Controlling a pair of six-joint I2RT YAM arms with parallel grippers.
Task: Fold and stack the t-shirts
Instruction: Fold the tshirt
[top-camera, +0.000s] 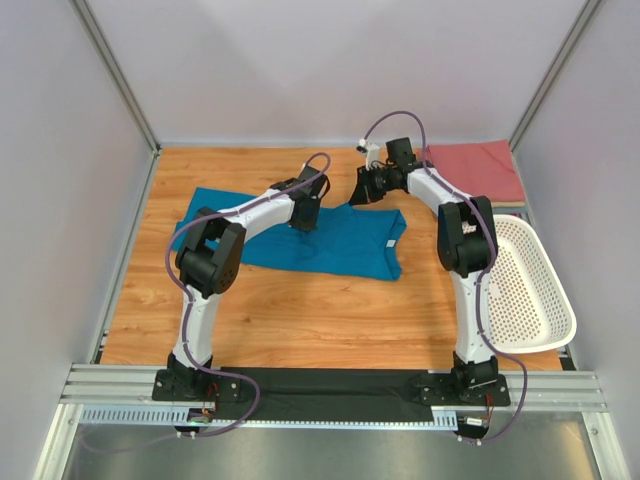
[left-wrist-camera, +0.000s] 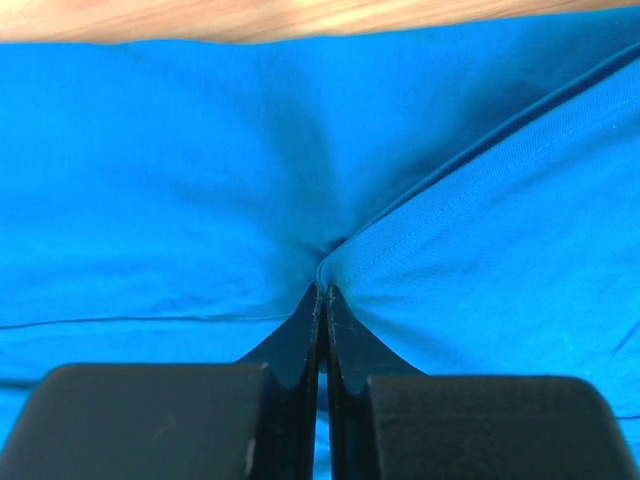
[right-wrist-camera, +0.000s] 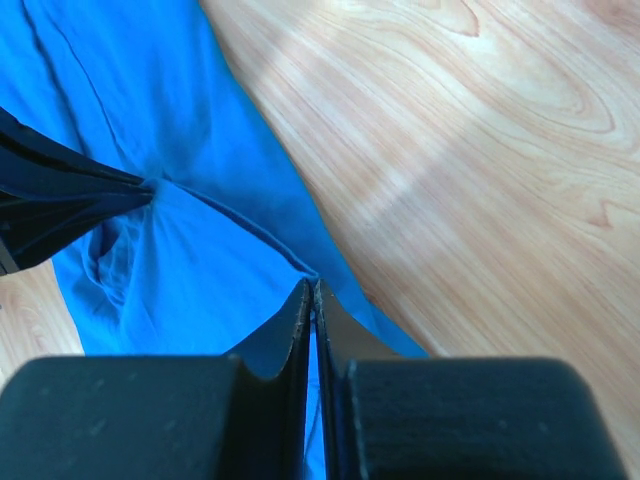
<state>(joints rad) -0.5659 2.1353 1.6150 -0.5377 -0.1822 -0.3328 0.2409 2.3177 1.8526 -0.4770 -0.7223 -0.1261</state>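
The teal-blue t-shirt (top-camera: 330, 245) lies partly folded across the middle of the wooden table. My left gripper (top-camera: 303, 216) is shut on a pinch of its cloth near its far edge; the left wrist view shows the cloth (left-wrist-camera: 450, 250) bunched at the fingertips. My right gripper (top-camera: 358, 192) is shut on the shirt's far right edge (right-wrist-camera: 200, 260), with the cloth pulled into its closed jaws. The left gripper's fingers (right-wrist-camera: 60, 195) show at the left of the right wrist view. The salmon-red t-shirt (top-camera: 478, 170) lies folded at the far right corner. No grey-blue shirt is in view.
A white perforated basket (top-camera: 525, 290) stands at the right edge of the table, next to my right arm. Grey walls enclose the table on three sides. Bare wood (top-camera: 300, 320) lies in front of the teal shirt.
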